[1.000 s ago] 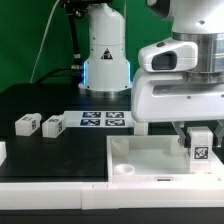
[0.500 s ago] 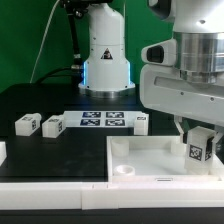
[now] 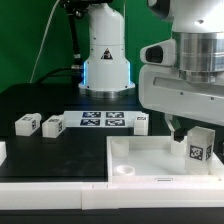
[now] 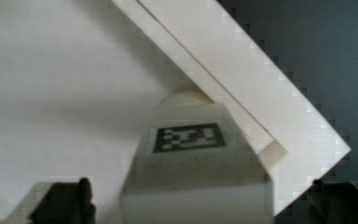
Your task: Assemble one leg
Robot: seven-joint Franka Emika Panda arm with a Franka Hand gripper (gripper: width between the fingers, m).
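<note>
The arm stood a leg in the big white panel.

The big white panel [image 3: 160,158] lay at the table's front edge. The arm's claw [image 3: 196,128] hung low over its corner at the exterior view's right. The leg [image 3: 199,146] stood upright in that corner, tag facing out. In the wrist view the leg [image 4: 195,160] sat between the dark fingers [image 4: 60,200]; I could not tell if they squeezed it. Three more small blocks [image 3: 27,124] waited near the marker board [image 3: 103,120]. I think the leg was placed but maybe not tight.

No readable text; a warning triangle (black-on-white) marks the robot base [image 3: 104,57].
</note>
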